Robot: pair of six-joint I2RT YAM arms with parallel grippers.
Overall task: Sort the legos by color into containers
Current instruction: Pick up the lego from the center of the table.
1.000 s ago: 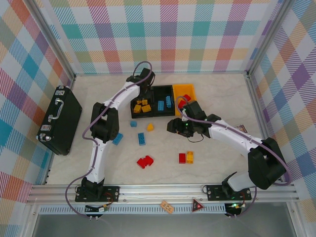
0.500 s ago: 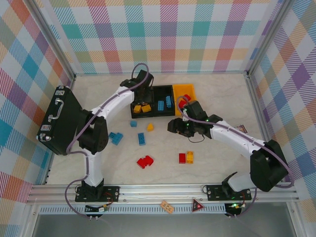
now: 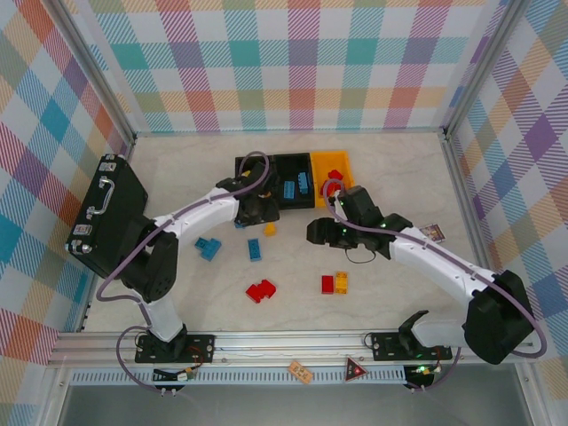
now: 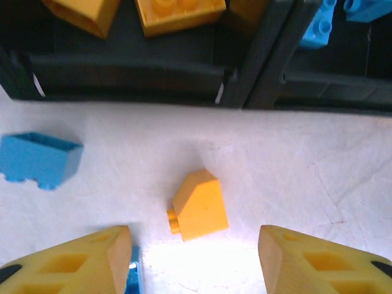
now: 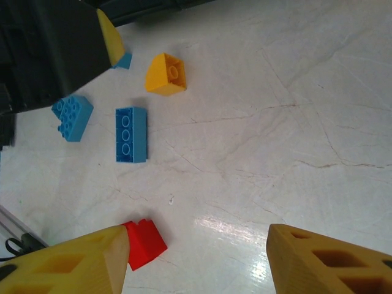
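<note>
Plaid panels (image 3: 293, 62) wall in a pale marbled table (image 3: 399, 177), where a black briefcase (image 3: 108, 216) lies at the left edge. The left arm (image 3: 191, 213) and the right arm (image 3: 435, 257) both reach toward the far side. The containers (image 3: 284, 158), two black bins and a yellow-orange bin (image 3: 337, 162) joined in a row, sit near the back. Yellow legos (image 4: 177, 12) lie in the left black bin and blue legos (image 3: 289, 189) in the middle one. The left gripper (image 4: 193, 252) hangs just in front of the bins, fingers parted and empty, above a slanted yellow lego (image 4: 197, 208) on the table. The right gripper (image 5: 196, 245), likewise spread with nothing in it, hovers over bare tabletop near a red lego (image 5: 144, 244). Loose legos (image 3: 261, 290) in red, blue and yellow lie scattered nearer the arm bases.
</note>
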